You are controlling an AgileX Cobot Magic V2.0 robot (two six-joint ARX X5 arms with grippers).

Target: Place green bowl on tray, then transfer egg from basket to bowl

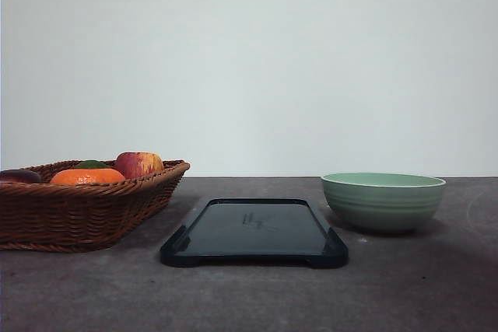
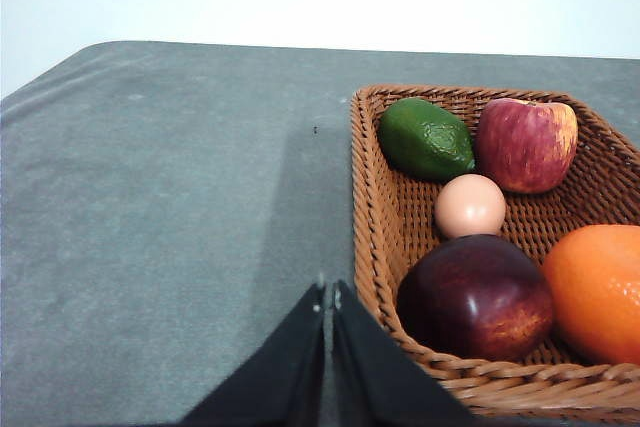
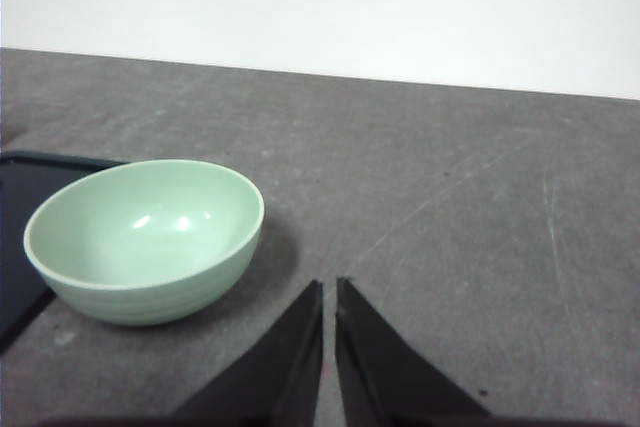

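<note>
Nothing's started yet as far as the layout goes: the green bowl [image 1: 383, 200] is sitting on the bare table at about 3 o'clock from the tray [image 1: 254, 232], just beside it but not on it. So step one (bowl onto tray) is what's up next, I'd say.

The relation that matters: from the right wrist camera, the right gripper [image 3: 329, 292] has its fingers pressed together, holding nothing, and the green bowl [image 3: 144, 238] lies ahead of it at roughly 10 o'clock, with the dark edge of the tray [image 3: 28, 232] just beyond the bowl on that same side. That makes the right arm the nearer one for the bowl, no contest. It'd need to spread its fingers first, then reach toward 10 o'clock and grab the rim (a round bowl has no long axis, so any rim spot works).

The left gripper [image 2: 328, 297] is also closed and empty, hovering right by the near corner of the wicker basket [image 2: 372, 247]. The egg [image 2: 470, 205] lies inside at about 2 o'clock from the fingertips, tucked between a dark red plum [image 2: 476, 297], an apple [image 2: 526, 145] and a green lime [image 2: 426, 138], with an orange [image 2: 597, 291] off to the side. Tight squeeze for later, I reckon.
</note>
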